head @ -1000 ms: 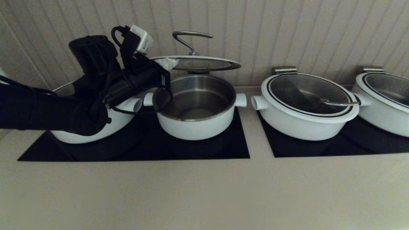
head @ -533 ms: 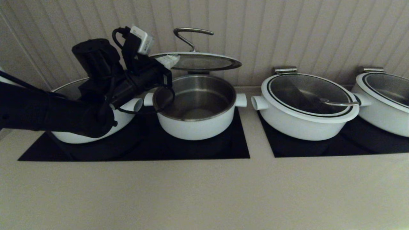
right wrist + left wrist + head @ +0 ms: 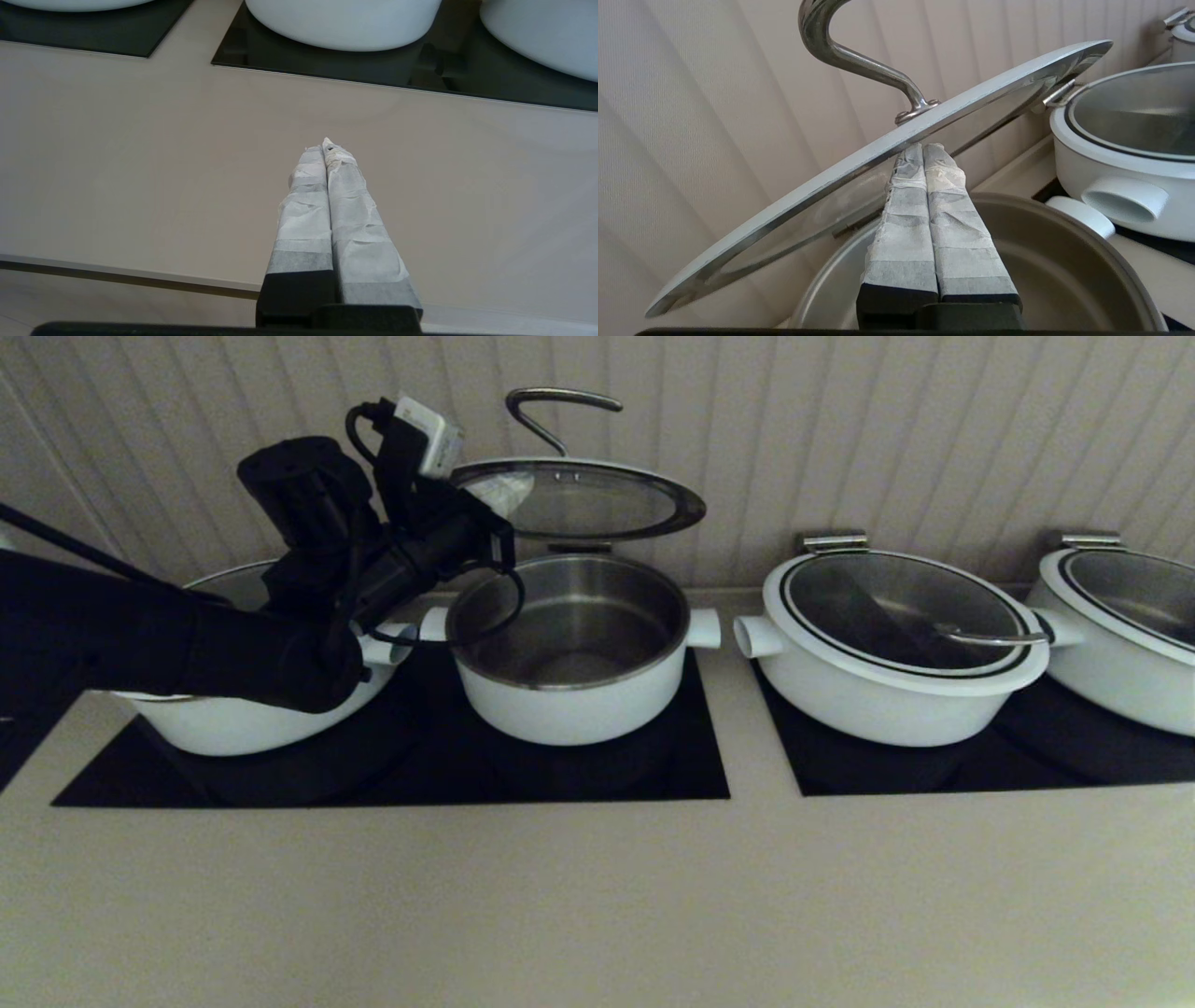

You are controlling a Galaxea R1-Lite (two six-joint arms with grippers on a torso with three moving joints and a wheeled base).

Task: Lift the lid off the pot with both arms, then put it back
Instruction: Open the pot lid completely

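Note:
The pot stands open on the black cooktop, its steel bowl empty. The lid hangs above it, tilted, its steel wire handle on top. My left gripper is shut, its taped tips pressed together under the lid's left rim; the lid rests on them. In the left wrist view the fingertips touch the underside of the lid over the pot. My right gripper is shut and empty, low over the bare counter, out of the head view.
A wider lidded white pot stands right of the pot, its stub handle close by. Another one is at the far right. A third white pot sits under my left arm. The ribbed wall is right behind.
My left gripper has risen, carrying the lid higher above the pot. The lid now tilts more toward the head camera.

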